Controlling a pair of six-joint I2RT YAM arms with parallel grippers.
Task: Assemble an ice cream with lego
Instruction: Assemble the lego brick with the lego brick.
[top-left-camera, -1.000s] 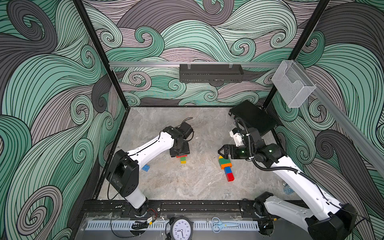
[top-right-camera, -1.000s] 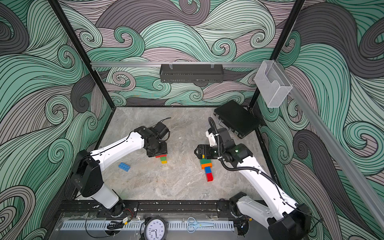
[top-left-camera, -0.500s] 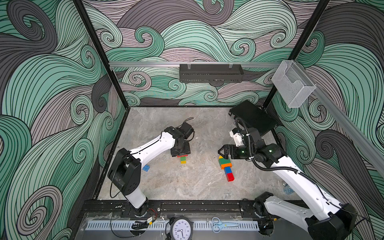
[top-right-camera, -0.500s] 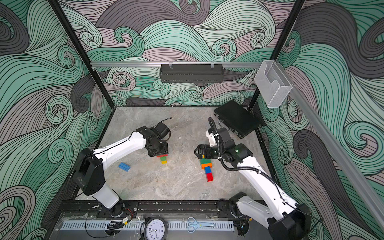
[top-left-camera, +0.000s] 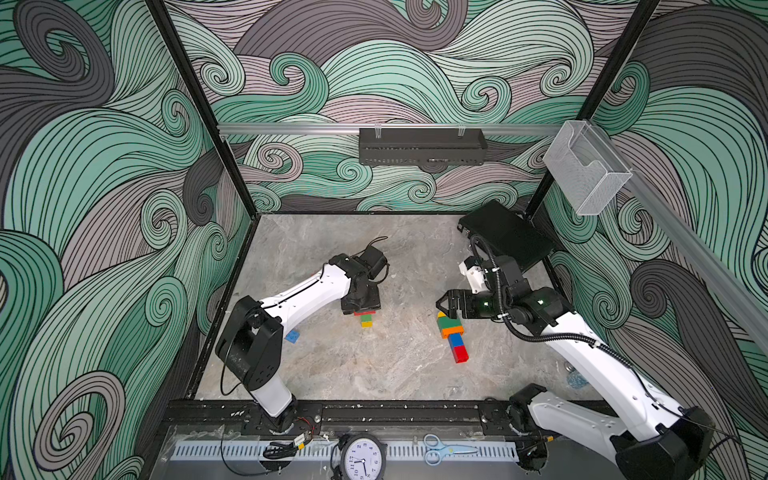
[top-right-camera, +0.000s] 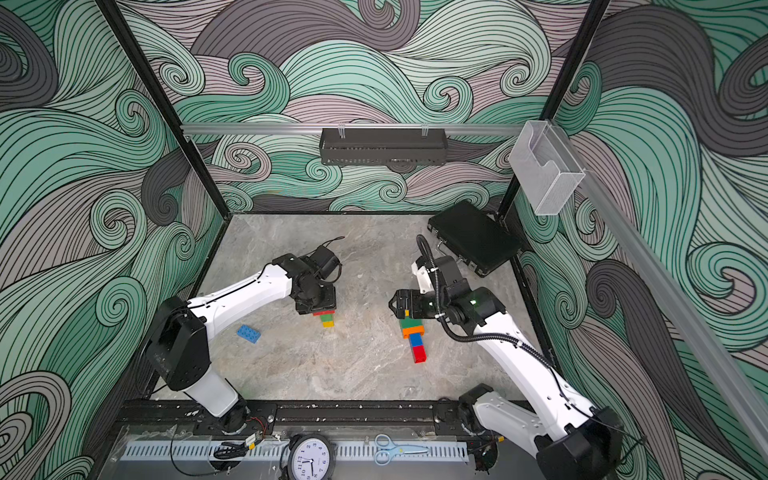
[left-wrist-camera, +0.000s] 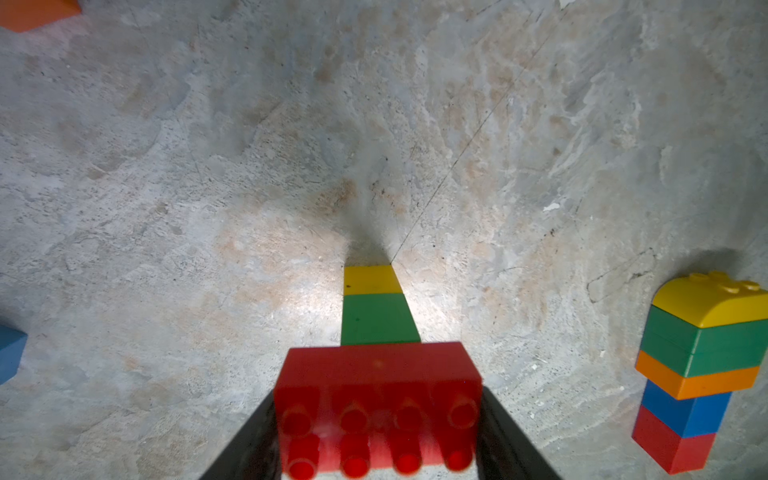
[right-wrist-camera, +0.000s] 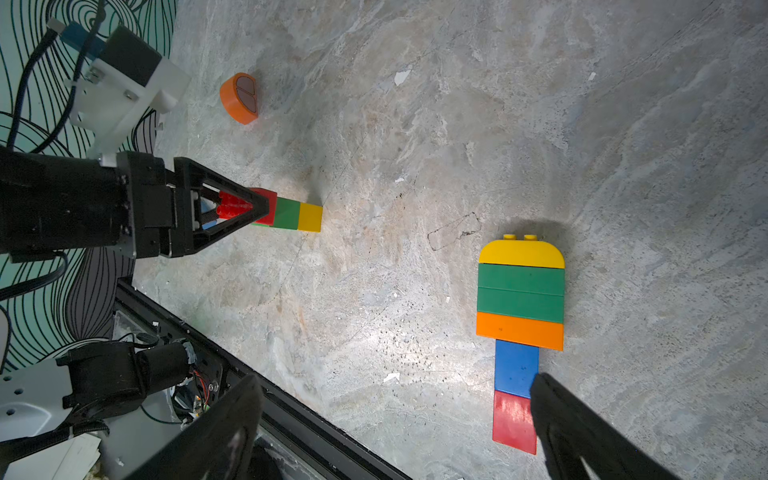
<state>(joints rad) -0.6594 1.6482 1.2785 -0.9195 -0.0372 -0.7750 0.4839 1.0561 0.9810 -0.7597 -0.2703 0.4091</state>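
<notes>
Surface: grey marbled tabletop (top-left-camera: 395, 249), swirling green wave walls (top-left-camera: 104, 187) all round.
Ice cream (top-left-camera: 451, 336): lying flat, right of centre; yellow dome far, red foot near.
Left gripper (top-left-camera: 360, 306): clamped on the red brick (left-wrist-camera: 376, 374) capping a short stack (top-left-camera: 366, 320), green then yellow below, over on the left.
Right gripper (top-left-camera: 442, 304): jaws spread wide, nothing in them, hovering at the domed far end.
Axis: the long line runs near-to-far, stretching nearward from those open jaws; the right arm is clearly closer.
Spares: blue brick (top-left-camera: 292, 336) near left; orange round-topped brick (right-wrist-camera: 240, 97) loose too.
</notes>
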